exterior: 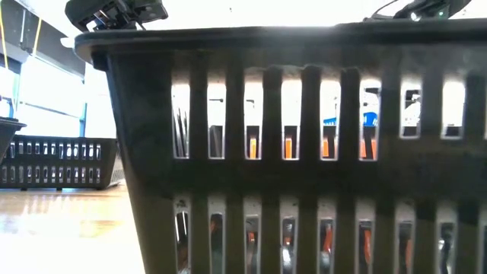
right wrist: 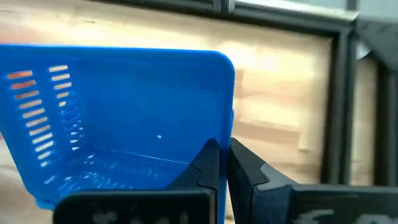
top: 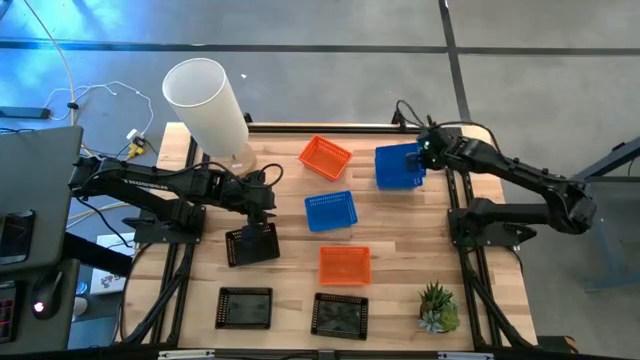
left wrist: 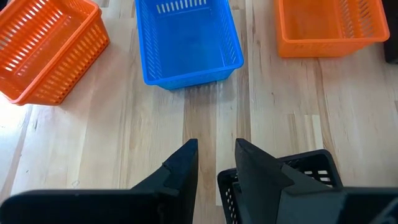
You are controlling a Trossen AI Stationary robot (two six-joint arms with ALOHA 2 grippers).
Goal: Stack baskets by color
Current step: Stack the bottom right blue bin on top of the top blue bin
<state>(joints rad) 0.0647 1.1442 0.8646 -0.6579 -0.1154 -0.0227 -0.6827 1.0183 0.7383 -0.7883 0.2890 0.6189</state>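
Baskets lie scattered on the tabletop (top: 400,240); the right end effector (right wrist: 224,163) is clamped on a blue basket's (top: 399,166) wall near the far right edge. It should lift level and nest it squarely into the other blue basket (top: 330,210) at mid-table, while the left end effector (left wrist: 216,163) hovers part open above a black basket.

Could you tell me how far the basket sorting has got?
Early stage. The right end effector is shut on the wall of a blue mesh plastic basket, apparently two nested; the left end effector hovers empty above a black mesh plastic basket. Two orange baskets lie apart, unstacked.
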